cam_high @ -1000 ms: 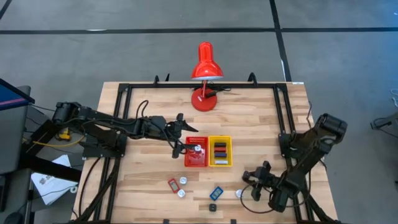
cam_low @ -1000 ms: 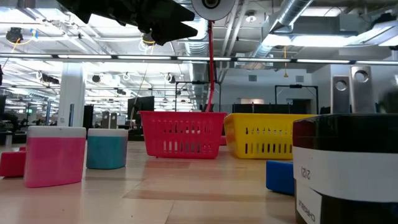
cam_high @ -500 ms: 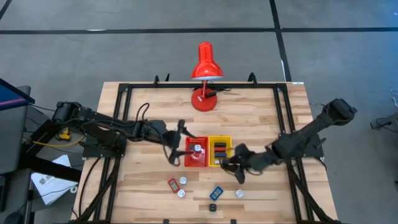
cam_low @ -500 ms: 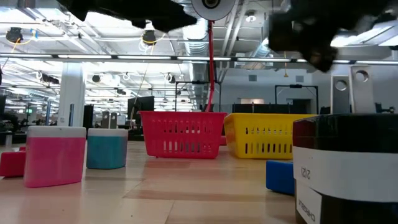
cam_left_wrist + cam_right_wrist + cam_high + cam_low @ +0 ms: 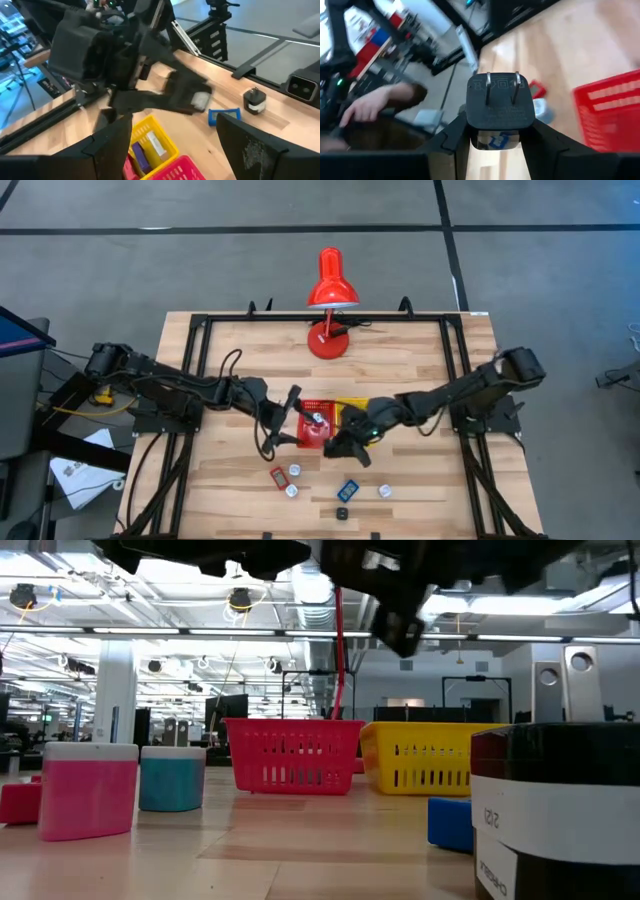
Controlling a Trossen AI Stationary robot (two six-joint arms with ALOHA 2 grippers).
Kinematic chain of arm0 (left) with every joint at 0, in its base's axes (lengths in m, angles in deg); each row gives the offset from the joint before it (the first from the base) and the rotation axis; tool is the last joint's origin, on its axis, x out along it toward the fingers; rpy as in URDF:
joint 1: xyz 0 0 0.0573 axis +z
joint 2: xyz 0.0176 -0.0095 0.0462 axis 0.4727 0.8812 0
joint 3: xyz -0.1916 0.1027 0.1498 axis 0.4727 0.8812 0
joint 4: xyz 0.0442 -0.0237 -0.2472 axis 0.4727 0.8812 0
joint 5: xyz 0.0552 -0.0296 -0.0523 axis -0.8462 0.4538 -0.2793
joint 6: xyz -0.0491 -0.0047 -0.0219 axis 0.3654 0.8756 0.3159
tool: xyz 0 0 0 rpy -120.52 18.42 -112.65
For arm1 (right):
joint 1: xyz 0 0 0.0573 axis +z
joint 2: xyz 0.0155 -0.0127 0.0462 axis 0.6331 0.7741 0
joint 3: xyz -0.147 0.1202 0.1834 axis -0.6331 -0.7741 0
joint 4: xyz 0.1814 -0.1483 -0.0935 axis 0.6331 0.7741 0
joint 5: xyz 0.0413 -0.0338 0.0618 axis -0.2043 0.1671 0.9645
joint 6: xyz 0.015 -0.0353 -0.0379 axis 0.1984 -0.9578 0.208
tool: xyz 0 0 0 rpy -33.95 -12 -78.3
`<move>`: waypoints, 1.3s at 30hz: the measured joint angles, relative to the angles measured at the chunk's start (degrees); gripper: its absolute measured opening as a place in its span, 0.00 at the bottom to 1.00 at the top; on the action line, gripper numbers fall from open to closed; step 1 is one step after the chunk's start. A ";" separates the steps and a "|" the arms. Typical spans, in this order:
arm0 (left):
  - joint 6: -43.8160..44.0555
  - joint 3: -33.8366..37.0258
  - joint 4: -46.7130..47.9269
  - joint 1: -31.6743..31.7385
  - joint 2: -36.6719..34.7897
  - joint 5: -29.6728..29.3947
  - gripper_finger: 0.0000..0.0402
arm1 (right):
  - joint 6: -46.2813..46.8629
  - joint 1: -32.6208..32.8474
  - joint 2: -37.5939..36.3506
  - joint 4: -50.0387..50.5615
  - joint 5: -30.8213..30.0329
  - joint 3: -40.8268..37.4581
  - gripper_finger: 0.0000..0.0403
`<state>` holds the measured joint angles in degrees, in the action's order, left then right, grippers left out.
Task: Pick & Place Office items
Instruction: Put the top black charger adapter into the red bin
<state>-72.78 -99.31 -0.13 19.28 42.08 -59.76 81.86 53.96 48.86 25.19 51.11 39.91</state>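
Two dark fingers point(image 5: 455, 132) of the right gripper point(image 5: 340, 444) clench a black plug adapter point(image 5: 500, 111), prongs up, above the red tray point(image 5: 313, 438). Beside it, the left gripper point(image 5: 283, 420) hovers, fingers spread and empty, over the table point(image 5: 420, 360).

Open industrial lab: exposed ceiling ducts point(image 5: 500, 580), strip lights, workbenches.

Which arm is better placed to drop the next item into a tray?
The right. Its gripper is shut on a black plug adapter and hangs at the trays, by the red tray. The left gripper hovers beside that tray with open, empty fingers.
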 joint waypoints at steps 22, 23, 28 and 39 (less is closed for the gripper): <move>0.00 0.02 0.04 -4.28 4.84 10.38 0.71 | -0.96 -5.33 14.02 1.42 20.26 15.25 0.33; 0.00 0.02 0.00 -4.49 4.84 10.35 0.70 | -1.14 -5.27 14.00 1.48 20.30 15.25 0.33; 0.08 0.02 0.46 -4.81 4.84 10.83 0.68 | -1.50 -4.62 13.89 3.15 20.29 15.25 0.33; 0.08 0.07 -1.33 -5.37 4.86 7.34 0.58 | -1.49 -4.39 13.82 2.45 20.21 15.20 0.33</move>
<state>-72.70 -99.25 -1.46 13.91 46.94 -52.41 80.37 49.56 62.67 27.64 71.32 55.11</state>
